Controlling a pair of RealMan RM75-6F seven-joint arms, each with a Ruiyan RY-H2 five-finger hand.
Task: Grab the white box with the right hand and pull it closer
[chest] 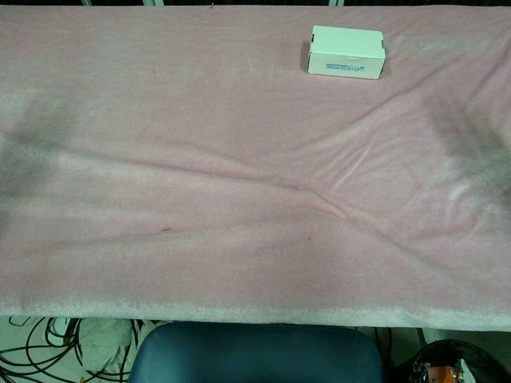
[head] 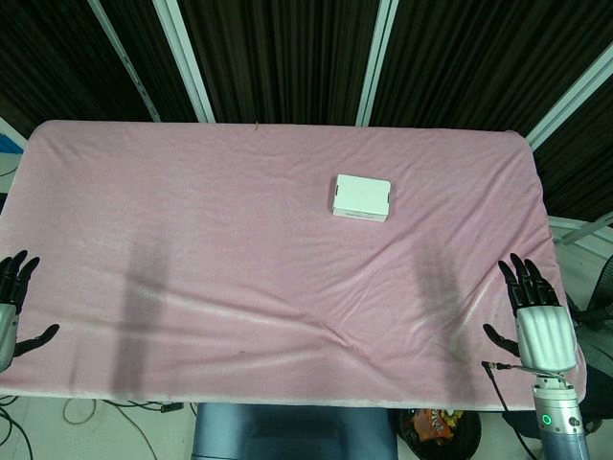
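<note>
The box (head: 362,196) is lying flat on the pink cloth (head: 192,240), right of centre, long axis crosswise. The right hand (head: 539,311) is hovering empty, fingers spread, at the near right edge; the box is sitting ahead and inward, nearer it than the left hand (head: 11,307).

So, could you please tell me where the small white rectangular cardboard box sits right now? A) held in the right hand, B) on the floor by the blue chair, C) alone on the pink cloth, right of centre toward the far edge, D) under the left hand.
C: the small white rectangular cardboard box lies untouched on the pink cloth, while the right hand and left hand hover open at the near corners.
</note>
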